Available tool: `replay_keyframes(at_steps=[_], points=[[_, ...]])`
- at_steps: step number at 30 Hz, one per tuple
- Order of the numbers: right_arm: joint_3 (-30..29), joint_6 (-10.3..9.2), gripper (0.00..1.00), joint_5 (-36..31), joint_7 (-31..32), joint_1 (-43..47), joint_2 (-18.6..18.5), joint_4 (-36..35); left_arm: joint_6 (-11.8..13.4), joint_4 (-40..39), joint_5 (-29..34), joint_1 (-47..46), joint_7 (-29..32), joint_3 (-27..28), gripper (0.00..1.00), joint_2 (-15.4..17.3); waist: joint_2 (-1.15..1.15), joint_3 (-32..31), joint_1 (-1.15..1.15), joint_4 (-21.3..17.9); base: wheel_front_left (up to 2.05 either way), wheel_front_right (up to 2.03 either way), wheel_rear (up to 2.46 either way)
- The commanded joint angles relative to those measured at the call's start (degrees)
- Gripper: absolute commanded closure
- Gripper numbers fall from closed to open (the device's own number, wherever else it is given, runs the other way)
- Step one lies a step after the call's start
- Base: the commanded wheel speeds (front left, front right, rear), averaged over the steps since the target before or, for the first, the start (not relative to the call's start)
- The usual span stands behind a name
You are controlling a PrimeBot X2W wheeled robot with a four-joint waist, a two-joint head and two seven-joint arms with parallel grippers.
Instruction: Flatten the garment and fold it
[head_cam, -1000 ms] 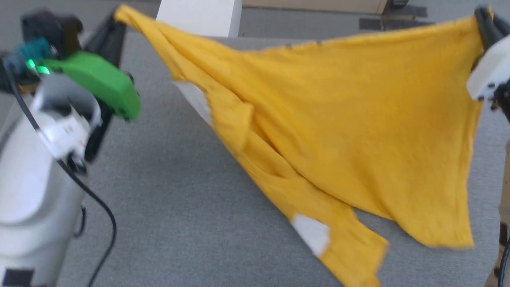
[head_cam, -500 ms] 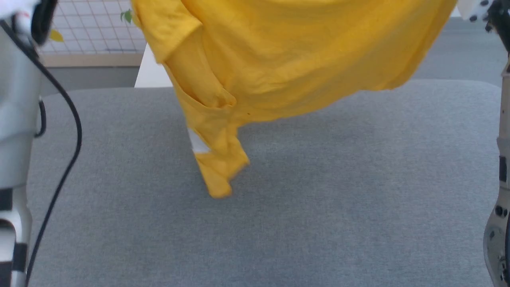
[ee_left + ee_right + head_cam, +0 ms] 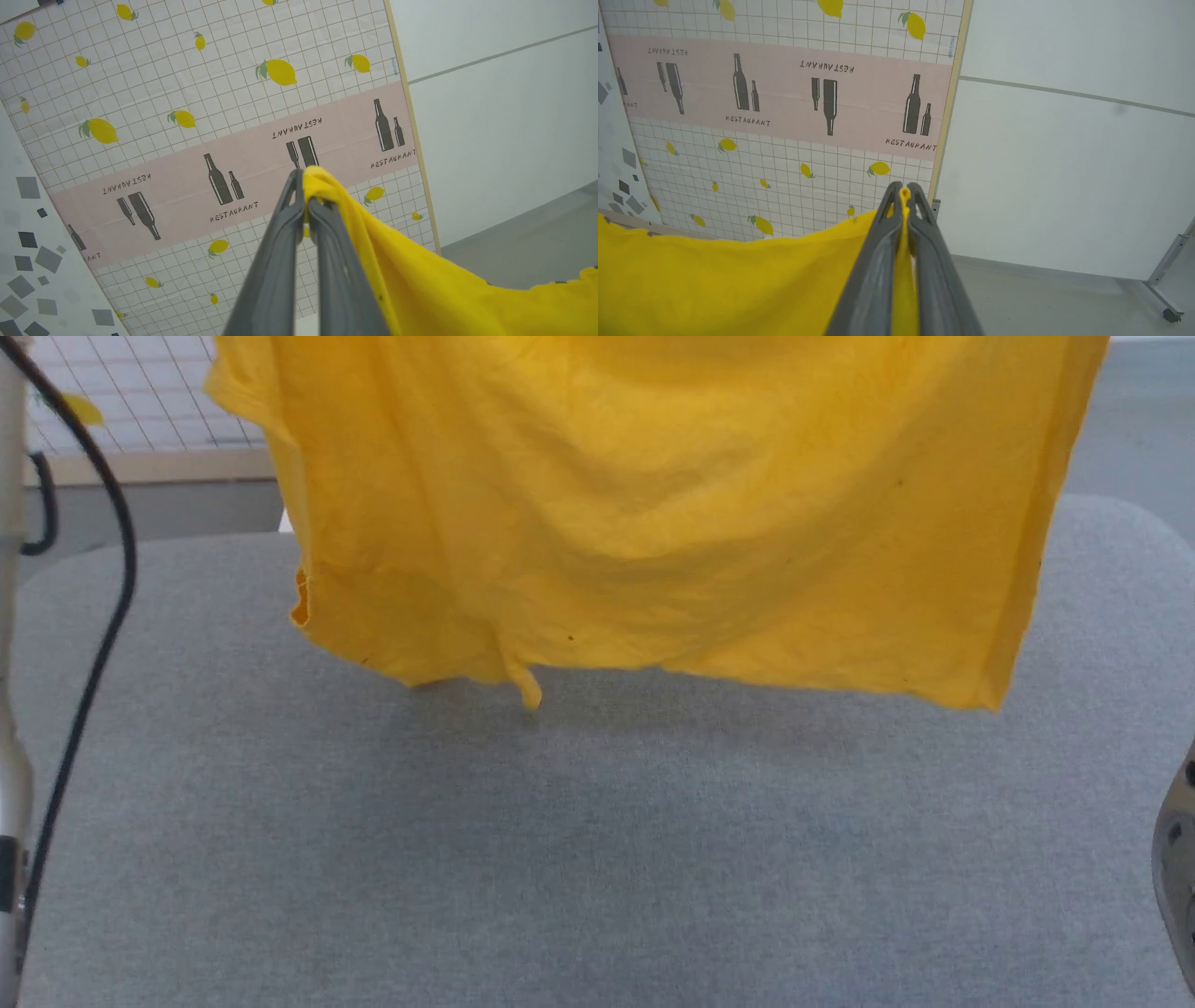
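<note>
Untangled since a second ago, the garment (image 3: 653,513) hangs as a flat sheet above the grey table (image 3: 597,859). My left pincer (image 3: 304,205) and right pincer (image 3: 903,205) each clamp a top corner, so I judge it ready to lay flat.

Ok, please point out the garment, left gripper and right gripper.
garment (image 3: 653,523): head view, middle of hanging cloth.
left gripper (image 3: 304,196): left wrist view, between jaw tips.
right gripper (image 3: 904,190): right wrist view, between jaw tips.
</note>
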Motion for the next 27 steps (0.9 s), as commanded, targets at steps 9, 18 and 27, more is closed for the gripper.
replay_keyframes(at_steps=[9,18,27], points=[[-1.5,-0.08,1.00,-2.5,-1.2,-9.7,1.9,-0.1,0.2,-2.2,4.8,-11.9,-2.8,-0.4,1.00,3.0,0.00,20.0,0.00,-4.1,0.00,0.00,0.00],[-2.9,-0.08,1.00,-7.5,-9.4,-21.2,5.3,7.2,0.4,1.6,8.1,-22.9,-10.8,-0.7,1.00,3.0,0.00,29.0,0.00,-5.0,0.00,0.00,0.00],[-2.1,-0.08,1.00,-10.0,-15.3,-25.2,3.4,10.0,-1.9,3.0,8.3,-26.9,-18.3,-2.5,1.00,3.6,0.00,37.2,0.00,-2.1,0.00,0.00,0.00]])
